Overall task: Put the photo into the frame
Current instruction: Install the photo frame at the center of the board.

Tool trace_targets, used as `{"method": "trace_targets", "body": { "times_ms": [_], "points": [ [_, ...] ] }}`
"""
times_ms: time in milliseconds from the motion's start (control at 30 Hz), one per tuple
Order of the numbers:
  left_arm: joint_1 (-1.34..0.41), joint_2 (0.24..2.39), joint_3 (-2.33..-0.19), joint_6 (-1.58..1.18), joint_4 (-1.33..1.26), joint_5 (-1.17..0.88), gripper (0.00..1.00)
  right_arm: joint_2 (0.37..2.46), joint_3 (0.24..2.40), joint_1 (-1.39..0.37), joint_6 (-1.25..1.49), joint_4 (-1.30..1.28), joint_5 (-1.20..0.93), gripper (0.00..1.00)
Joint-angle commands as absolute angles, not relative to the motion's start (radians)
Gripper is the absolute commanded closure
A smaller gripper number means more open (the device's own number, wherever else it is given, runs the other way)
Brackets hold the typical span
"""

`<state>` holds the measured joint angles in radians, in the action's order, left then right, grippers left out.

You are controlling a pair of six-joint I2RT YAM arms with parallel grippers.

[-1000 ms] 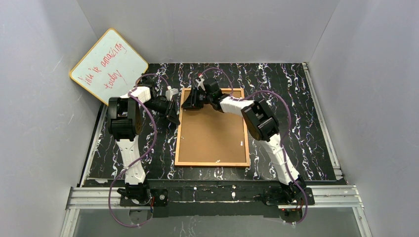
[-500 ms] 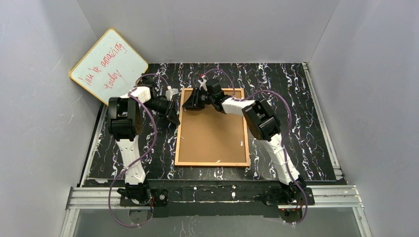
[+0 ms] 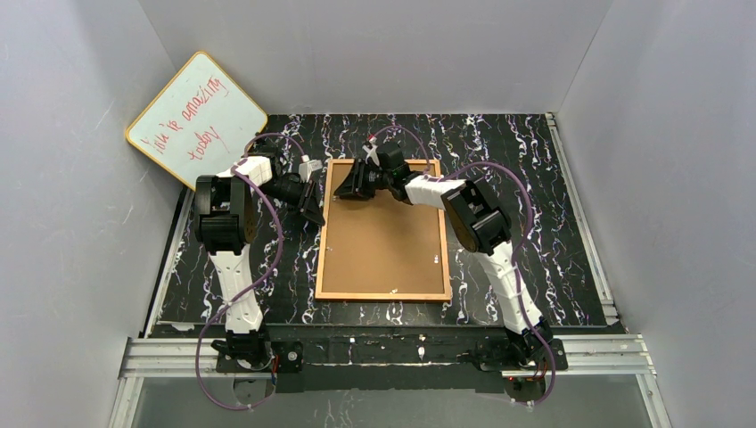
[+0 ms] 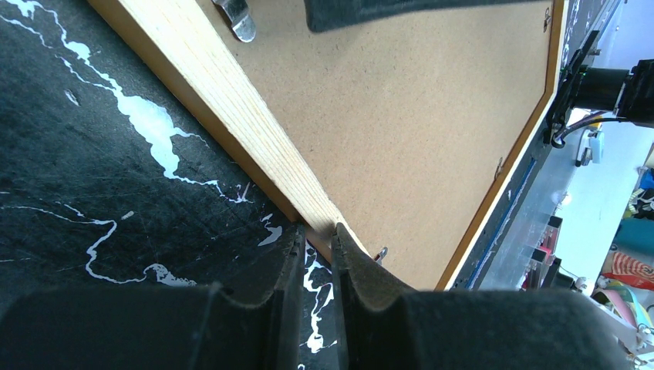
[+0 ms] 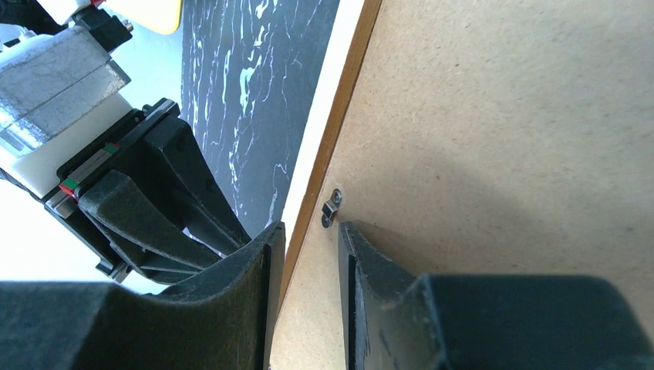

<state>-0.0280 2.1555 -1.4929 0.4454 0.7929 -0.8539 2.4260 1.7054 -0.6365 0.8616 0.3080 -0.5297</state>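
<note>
The frame (image 3: pixel 383 241) lies flat on the mat with its brown fibreboard back up. The photo is not in view. My left gripper (image 3: pixel 314 207) sits at the frame's left edge near the far corner. In the left wrist view its tips (image 4: pixel 318 231) meet the wooden rim (image 4: pixel 231 108), jaws parted by a narrow gap with the rim showing between them. My right gripper (image 3: pixel 343 189) is over the frame's far-left corner. In the right wrist view (image 5: pixel 308 227) its jaws are slightly apart over the fibreboard, one fingertip next to a small metal clip (image 5: pixel 332 208).
A yellow-edged whiteboard (image 3: pixel 196 119) with red writing leans in the far-left corner. The black marbled mat (image 3: pixel 517 178) lies between grey walls. Metal clips (image 4: pixel 235 15) sit along the frame's back. An aluminium rail (image 3: pixel 383 352) holds the arm bases at the near edge.
My right gripper has shifted slightly to the right along the frame's far end. The left gripper and the frame have not moved.
</note>
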Motion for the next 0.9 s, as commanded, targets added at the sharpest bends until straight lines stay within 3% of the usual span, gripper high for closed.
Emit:
{"method": "trace_targets", "body": {
  "times_ms": [0,867],
  "points": [
    [-0.055,2.206,-1.451,0.514,0.739,-0.744,0.91,2.418,1.728,-0.659,0.847,0.253,-0.533,0.60],
    [-0.055,2.211,-1.451,0.518,0.739,-0.743,0.91,2.504,1.797,-0.676,0.941,0.277,-0.509,0.63]
  ]
}}
